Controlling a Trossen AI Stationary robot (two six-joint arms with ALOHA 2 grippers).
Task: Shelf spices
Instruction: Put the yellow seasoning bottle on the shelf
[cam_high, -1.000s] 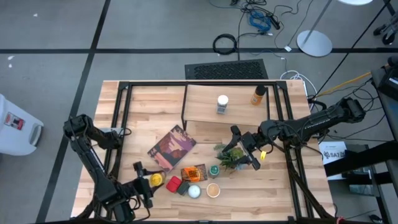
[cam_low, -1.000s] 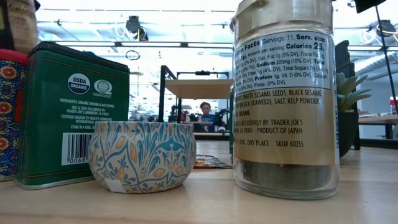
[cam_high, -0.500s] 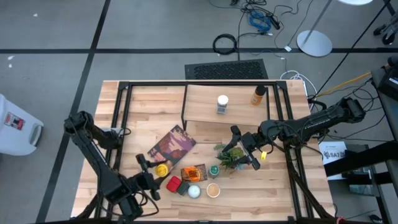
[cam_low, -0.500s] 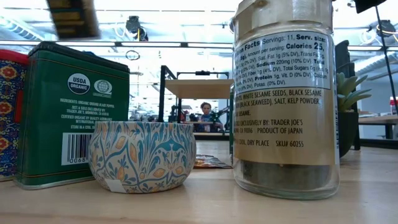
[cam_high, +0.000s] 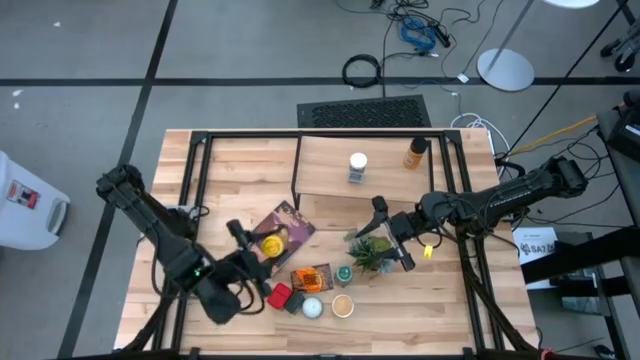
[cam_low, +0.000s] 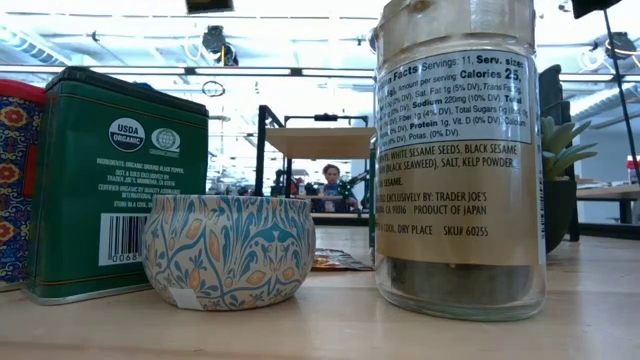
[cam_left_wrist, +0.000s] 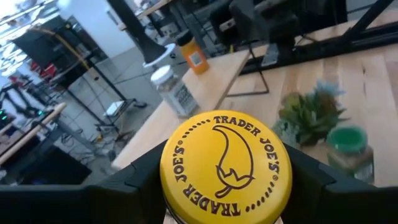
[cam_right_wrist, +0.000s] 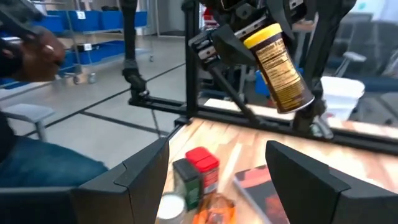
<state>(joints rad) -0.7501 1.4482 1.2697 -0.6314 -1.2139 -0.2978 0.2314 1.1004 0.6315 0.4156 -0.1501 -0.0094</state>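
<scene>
yellow-capped spice jar held off the surface in the left pincer, fingers clamped on either side of its body, hanging over the maroon book a little left of the surface's middle; "trader joe's" printed round the cap as seen from the left wrist, jar tilted in the right wrist view. near the front edge, a cluster still down on the surface: red-topped tin, dark tin, white-topped tin, tan-topped jar, green-topped jar and flat orange packet. up on the shelf, toward the back edge, a white-capped jar upright near its middle and an orange jar toward its right end. potted plant just right of the green-topped jar. right pincer spread apart and grasping nothing, poised right beside the plant, right of the surface's middle. at surface height, green tin, patterned round tin and tall labelled jar looming close.
</scene>
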